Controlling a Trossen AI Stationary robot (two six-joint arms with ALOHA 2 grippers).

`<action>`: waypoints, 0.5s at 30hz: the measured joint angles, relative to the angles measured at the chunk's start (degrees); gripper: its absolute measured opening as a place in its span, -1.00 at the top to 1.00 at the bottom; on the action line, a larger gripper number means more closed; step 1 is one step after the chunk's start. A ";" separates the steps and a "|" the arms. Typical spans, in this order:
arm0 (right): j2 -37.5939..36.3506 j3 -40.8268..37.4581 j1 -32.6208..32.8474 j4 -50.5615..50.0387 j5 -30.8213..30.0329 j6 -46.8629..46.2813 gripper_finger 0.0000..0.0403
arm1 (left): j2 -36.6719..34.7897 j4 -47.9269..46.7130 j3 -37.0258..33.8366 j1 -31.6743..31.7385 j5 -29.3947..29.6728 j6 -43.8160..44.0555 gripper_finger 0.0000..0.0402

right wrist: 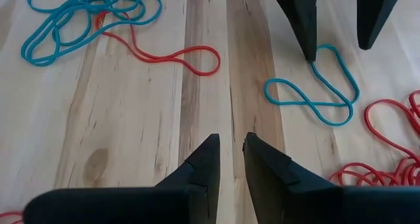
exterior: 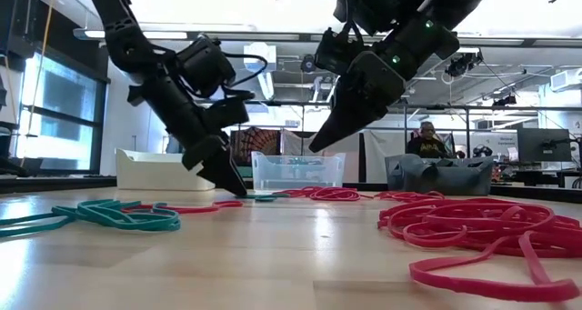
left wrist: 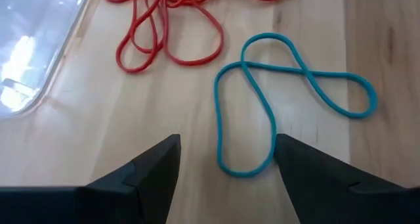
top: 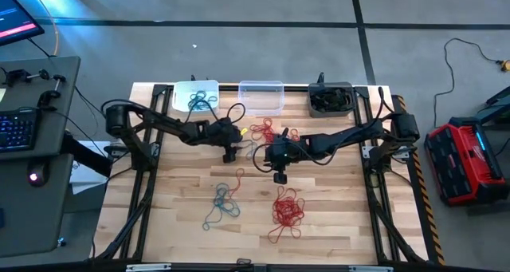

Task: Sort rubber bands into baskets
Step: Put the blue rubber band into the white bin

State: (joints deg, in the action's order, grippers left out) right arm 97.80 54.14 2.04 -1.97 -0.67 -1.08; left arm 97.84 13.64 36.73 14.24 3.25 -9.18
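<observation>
The left gripper (left wrist: 226, 168) is down at the tabletop with its two dark fingers spread wide, nothing between them but wood and one end of a twisted teal rubber band (left wrist: 289, 99) lying flat in a figure-eight. In the high view its arm reaches in from the table's left edge, elbow bent, the wrist tipped down just in front of the clear basket (top: 261, 96); in the low view the fingertips meet the table surface.

The right gripper (right wrist: 231, 159) hangs above the middle of the table (top: 335, 216), its arm stretched in from the right edge. Its fingers stand close together with only a narrow gap and hold nothing; bare wood shows under them.

Three baskets line the far edge. The white basket (top: 196, 95) near the far left corner has some teal bands in it. The clear one in the middle looks empty, though its see-through walls make that hard to be sure of. The dark grey basket (top: 331, 99) toward the far right corner holds dark bands.

A loose teal bunch (top: 222, 206) lies toward the near left, with one red loop (right wrist: 172, 54) trailing from it. A red bunch (top: 287, 210) sits near the near edge, and another red bunch (top: 267, 132) lies just in front of the clear basket.
</observation>
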 joint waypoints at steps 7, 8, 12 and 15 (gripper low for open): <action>0.02 0.01 0.00 -0.01 0.00 0.00 0.70 | 2.52 0.05 1.59 0.00 -1.25 -1.39 -0.10; 0.02 0.01 0.00 -0.05 0.00 0.02 0.70 | 2.64 0.05 1.59 0.00 -1.60 -1.38 -0.05; 0.02 0.01 0.00 -0.10 0.00 0.01 0.70 | 2.66 -1.05 1.62 -0.11 -2.22 -1.67 0.20; 0.02 0.01 0.00 -0.12 0.00 0.02 0.70 | 2.66 -1.59 1.64 -0.22 -3.29 -3.34 0.42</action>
State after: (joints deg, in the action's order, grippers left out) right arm 97.82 54.15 2.04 -2.09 -0.67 -1.06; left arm 100.51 12.05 38.37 14.02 -0.04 -12.52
